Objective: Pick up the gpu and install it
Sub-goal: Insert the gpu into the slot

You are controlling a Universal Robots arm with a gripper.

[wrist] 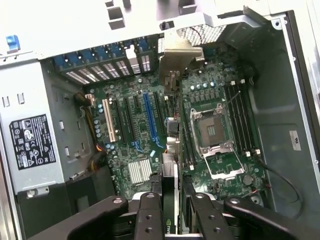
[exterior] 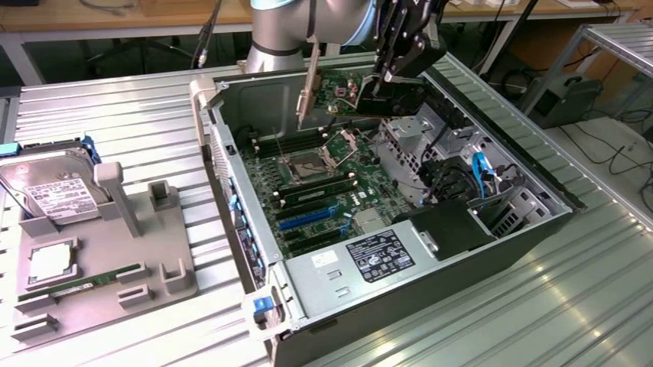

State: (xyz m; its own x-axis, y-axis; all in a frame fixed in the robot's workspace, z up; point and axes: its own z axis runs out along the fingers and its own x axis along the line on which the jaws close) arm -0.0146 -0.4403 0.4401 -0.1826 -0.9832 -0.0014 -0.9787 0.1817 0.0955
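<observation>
My gripper [exterior: 391, 76] is shut on the gpu [exterior: 352, 95] and holds it on edge above the far part of the open computer case [exterior: 219, 145]. The card shows its green board, with a silver end bracket [exterior: 305, 95] hanging toward the exterior view's left. In the wrist view the gpu [wrist: 171, 150] appears edge-on between my two black fingers [wrist: 149, 215], its bracket [wrist: 178, 55] pointing at the case's rear slot openings. The motherboard [wrist: 210, 100] lies below, and its blue expansion slot [wrist: 148, 116] sits beside the card's line.
The case lies open on a ribbed metal table [exterior: 510, 306], with a power supply [exterior: 375, 256] at its near end and drive cages [exterior: 449, 138] on the exterior view's right. On the left a grey fixture [exterior: 153, 260] holds a hard drive [exterior: 46, 187] and a RAM stick [exterior: 82, 279].
</observation>
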